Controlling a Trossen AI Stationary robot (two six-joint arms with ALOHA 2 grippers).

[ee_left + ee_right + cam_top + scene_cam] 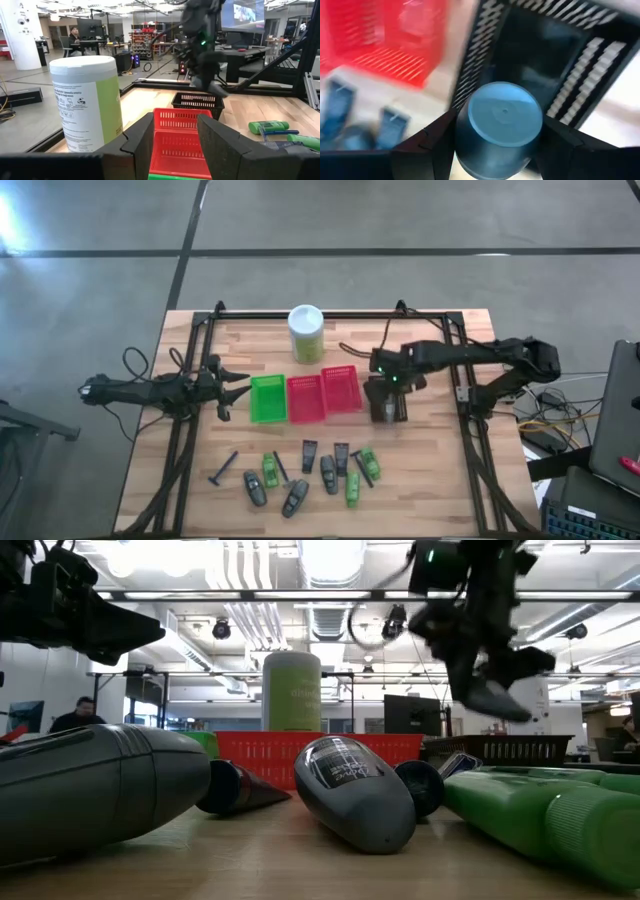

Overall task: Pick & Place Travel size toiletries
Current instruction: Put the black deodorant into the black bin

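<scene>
The right tool [500, 145] is letting go of a dark grey oval plastic bottle [502, 130] above the dark mesh basket [570, 65] at the right end of the basket row. The left tool [243, 388] waits beside the green mesh basket [266, 400], fingers spread and holding nothing. The other small toiletries [305, 473] lie scattered on the wooden tabletop [430, 480], nearer its front edge.

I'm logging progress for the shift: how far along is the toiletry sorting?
Barely begun, by the look of it. No basket visibly holds anything yet, though the dark basket is mostly hidden. In hand: the right tool is letting go of a dark grey bottle just above that basket. Left: the toiletries at the table's front. The left tool waits open beside the green basket.
</scene>
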